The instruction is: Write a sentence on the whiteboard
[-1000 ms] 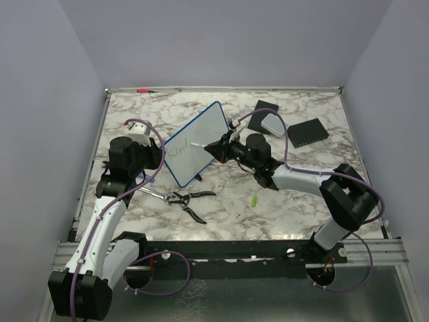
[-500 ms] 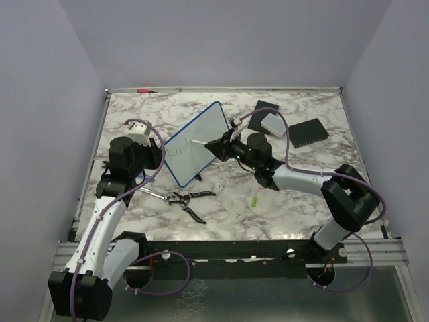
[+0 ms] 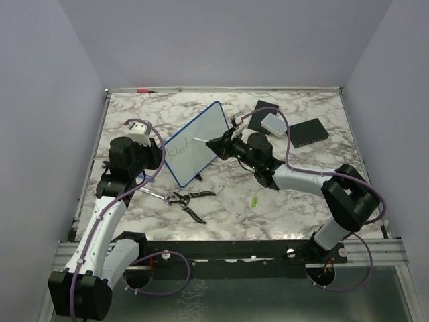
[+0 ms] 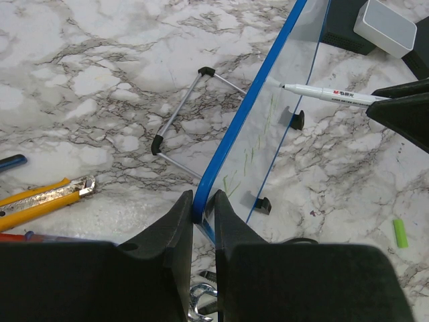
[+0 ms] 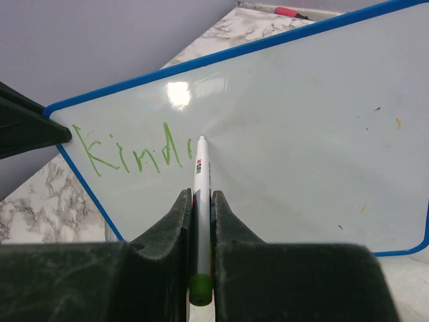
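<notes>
Top external view: marble worktop (image 3: 301,194) carries the whiteboard (image 3: 194,144), propped tilted on its wire stand (image 4: 178,107), between the two hands. Left hand (image 4: 203,201) is clamped on the board's blue frame at its left edge, steadying it. Right hand (image 5: 199,198), in front of the board, grips a marker (image 5: 200,171) w/ tip touching the board face. The sentence (image 5: 127,153) reads only "Kind" plus one stroke, green, at the board's left; tip sits just right of it. Judged early: first word unfinished, remaining words not yet written.

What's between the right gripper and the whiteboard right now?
Only the marker: the right gripper clamps it, its tip at the whiteboard after the green letters, per the right wrist view.
</notes>
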`<state>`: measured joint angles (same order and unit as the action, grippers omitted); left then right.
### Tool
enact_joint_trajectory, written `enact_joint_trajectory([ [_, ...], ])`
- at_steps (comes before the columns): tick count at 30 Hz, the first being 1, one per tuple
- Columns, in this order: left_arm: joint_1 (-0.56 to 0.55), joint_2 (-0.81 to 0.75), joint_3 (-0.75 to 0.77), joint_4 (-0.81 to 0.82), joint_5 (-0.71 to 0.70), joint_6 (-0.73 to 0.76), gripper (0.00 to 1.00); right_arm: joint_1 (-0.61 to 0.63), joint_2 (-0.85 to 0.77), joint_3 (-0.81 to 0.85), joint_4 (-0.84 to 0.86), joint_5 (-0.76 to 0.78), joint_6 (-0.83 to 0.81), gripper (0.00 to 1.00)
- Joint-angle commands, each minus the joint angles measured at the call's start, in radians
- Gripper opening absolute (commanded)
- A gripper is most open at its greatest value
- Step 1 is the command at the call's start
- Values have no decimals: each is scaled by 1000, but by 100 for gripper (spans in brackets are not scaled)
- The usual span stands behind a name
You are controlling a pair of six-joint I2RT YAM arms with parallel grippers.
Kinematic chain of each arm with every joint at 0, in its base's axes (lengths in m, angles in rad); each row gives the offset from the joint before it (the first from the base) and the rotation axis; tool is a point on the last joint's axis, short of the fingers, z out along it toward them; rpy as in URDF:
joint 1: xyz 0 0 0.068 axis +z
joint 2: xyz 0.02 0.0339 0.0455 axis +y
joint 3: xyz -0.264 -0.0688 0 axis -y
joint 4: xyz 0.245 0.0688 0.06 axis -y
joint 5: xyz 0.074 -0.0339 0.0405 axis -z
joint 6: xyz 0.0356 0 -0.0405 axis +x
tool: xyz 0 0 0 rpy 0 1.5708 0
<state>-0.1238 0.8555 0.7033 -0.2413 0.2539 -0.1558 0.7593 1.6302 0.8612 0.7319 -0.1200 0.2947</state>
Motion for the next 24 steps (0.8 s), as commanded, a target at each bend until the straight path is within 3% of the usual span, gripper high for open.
enact_joint_trajectory([
  [1, -5, -12, -13, -4, -1, 15, 3, -1, 2, 11, 15, 30, -1, 1],
  [24, -7, -13, -14, -4, -2, 16, 3, -1, -14, -53, 5, 45, 20, 1],
])
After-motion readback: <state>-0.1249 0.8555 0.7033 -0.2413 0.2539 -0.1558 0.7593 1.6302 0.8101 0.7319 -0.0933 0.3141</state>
